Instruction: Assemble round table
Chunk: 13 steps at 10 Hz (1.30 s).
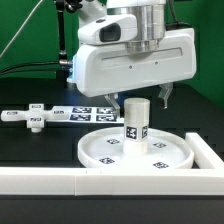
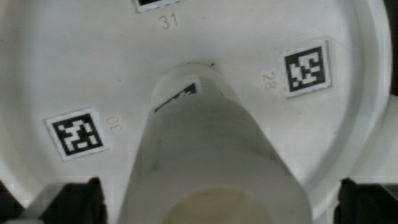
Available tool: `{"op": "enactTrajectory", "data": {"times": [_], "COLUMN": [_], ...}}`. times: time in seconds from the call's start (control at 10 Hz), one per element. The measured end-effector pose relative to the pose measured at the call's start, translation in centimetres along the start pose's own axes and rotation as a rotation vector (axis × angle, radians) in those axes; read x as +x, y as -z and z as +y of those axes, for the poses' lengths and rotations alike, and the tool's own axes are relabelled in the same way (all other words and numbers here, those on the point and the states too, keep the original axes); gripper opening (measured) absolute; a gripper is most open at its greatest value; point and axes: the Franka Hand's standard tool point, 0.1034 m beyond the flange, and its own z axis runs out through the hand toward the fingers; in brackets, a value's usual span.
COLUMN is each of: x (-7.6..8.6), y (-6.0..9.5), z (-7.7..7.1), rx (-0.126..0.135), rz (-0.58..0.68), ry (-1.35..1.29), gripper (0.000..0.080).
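Gripper [image 1: 139, 101] hangs over the post [image 1: 136, 126], which stands upright on the disc [image 1: 98, 150]; its jaws are apart, flanking the post's top.

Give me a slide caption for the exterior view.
Open gripper poised over the post standing upright on the round disc, foot piece lying aside.

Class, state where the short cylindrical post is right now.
In the exterior view the post stands upright near the middle of the round disc, directly under the open tool, which straddles its top.
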Motion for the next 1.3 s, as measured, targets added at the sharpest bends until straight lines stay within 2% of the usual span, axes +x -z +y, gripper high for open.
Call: {"op": "enactTrajectory", "data": {"times": [0.3,0.5,0.7,1.1,1.2,1.3], "x": [-0.02,0.05,0.03,-0.19,-0.19,0.01], "y": [0.01,0.02,-0.01,-0.02,0.01,0.09], "z": [0.18,0.22,-0.02,0.43,0.59,0.72], "rx": [-0.008,-0.036,-0.037,-0.037,-0.043,-0.062], "rz": [-0.002,-0.016,-0.037,-0.045,-0.052,-0.057], "ry": [0.18,0.394,0.524,0.735,0.831,0.953], "gripper": [0.0649,0.0649,0.0649,0.0649,0.0649,0.0649]}}
